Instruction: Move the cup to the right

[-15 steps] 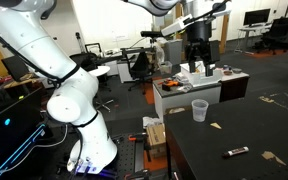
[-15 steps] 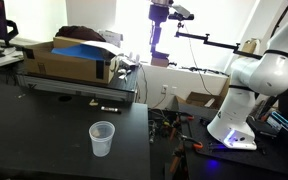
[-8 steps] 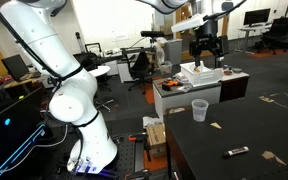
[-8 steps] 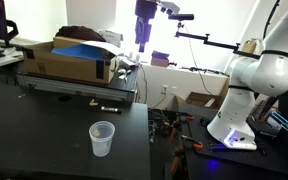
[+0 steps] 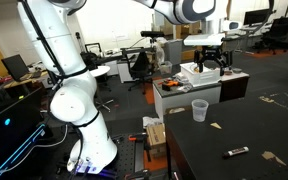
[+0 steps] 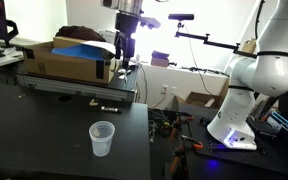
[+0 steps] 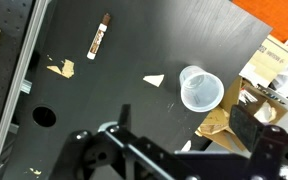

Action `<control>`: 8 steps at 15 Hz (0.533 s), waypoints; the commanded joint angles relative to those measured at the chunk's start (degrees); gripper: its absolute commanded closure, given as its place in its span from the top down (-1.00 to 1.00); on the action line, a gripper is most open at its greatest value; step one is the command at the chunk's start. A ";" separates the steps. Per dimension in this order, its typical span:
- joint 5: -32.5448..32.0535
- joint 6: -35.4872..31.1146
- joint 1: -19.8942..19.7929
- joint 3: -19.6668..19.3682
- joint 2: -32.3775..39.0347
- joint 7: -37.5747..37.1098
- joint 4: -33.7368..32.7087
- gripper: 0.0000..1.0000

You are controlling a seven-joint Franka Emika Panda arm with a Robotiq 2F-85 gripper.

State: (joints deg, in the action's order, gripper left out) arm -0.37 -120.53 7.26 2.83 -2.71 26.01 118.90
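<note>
The cup (image 5: 199,110) is a small translucent whitish plastic cup. It stands upright near the edge of the black table in both exterior views (image 6: 102,138). In the wrist view the cup (image 7: 200,89) shows from above, empty, close to the table's edge. My gripper (image 5: 212,64) hangs high above the table, well above the cup, also seen in an exterior view (image 6: 122,60). Its fingers (image 7: 184,130) are open and hold nothing.
A dark marker (image 7: 99,35) lies on the black table (image 7: 94,90), also seen in the exterior views (image 5: 237,152) (image 6: 109,107). Paper scraps (image 7: 59,68) lie near it. A cardboard box (image 6: 69,62) stands at the table's back. The robot base (image 6: 246,90) stands beside the table.
The arm has swung sideways over the table and the gripper has come down a little. The cup and the marker have not moved.
</note>
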 commanded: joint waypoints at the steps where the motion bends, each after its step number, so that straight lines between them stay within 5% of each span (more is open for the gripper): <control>1: 1.50 -2.33 -0.44 1.03 5.43 3.06 -2.39 1.00; 8: -0.12 0.78 -0.90 3.53 12.69 7.19 -4.69 1.00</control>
State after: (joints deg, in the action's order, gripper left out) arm -0.08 -122.44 7.21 5.02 7.36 29.55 116.73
